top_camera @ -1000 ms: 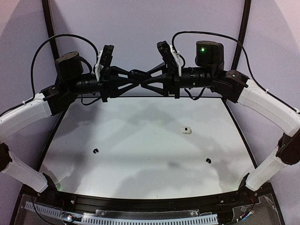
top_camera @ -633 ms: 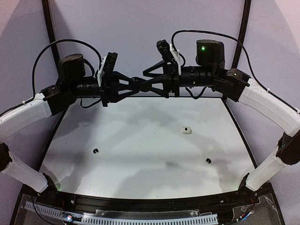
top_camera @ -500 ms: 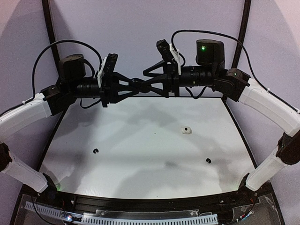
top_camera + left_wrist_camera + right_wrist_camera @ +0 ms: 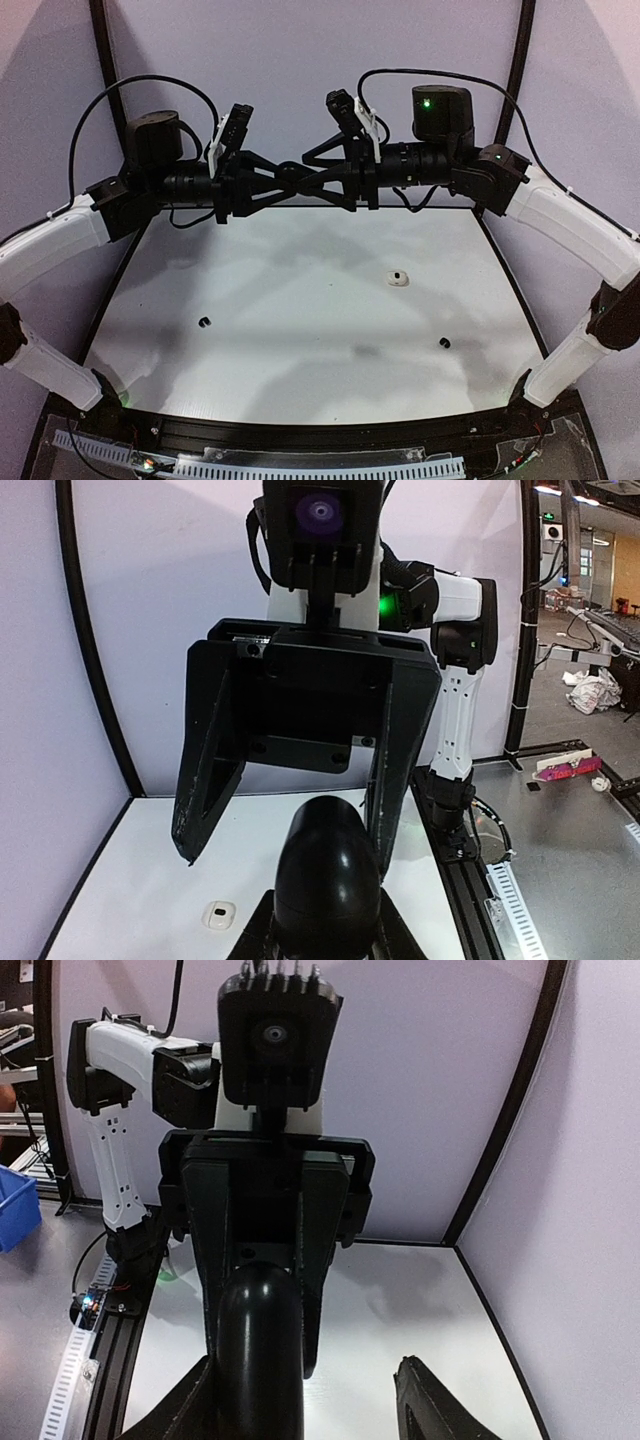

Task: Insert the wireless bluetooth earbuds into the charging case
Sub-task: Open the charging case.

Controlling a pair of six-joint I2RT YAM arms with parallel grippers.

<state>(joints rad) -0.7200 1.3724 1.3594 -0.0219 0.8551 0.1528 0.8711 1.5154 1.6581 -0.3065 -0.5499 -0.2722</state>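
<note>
High above the table's far edge, my left gripper (image 4: 283, 181) is shut on a glossy black egg-shaped charging case (image 4: 328, 875), which also shows in the right wrist view as the case (image 4: 258, 1360). Its lid looks closed. My right gripper (image 4: 318, 176) faces it with jaws open, its fingers (image 4: 400, 765) on either side of the case; whether one touches it I cannot tell. Two tiny black earbuds lie on the white table, one at the left (image 4: 205, 322) and one at the right (image 4: 444, 342). Neither gripper is near them.
A small white rounded piece with a dark spot (image 4: 398, 278) lies on the table right of centre, also in the left wrist view (image 4: 218, 914). Lilac walls with black corner posts (image 4: 98, 40) close in the back and sides. A black rail (image 4: 300, 435) runs along the near edge.
My right gripper's jaws have opened wider around the case. My right gripper has shifted slightly left while staying tip to tip with my left one. My left gripper's hold on the case is unchanged.
</note>
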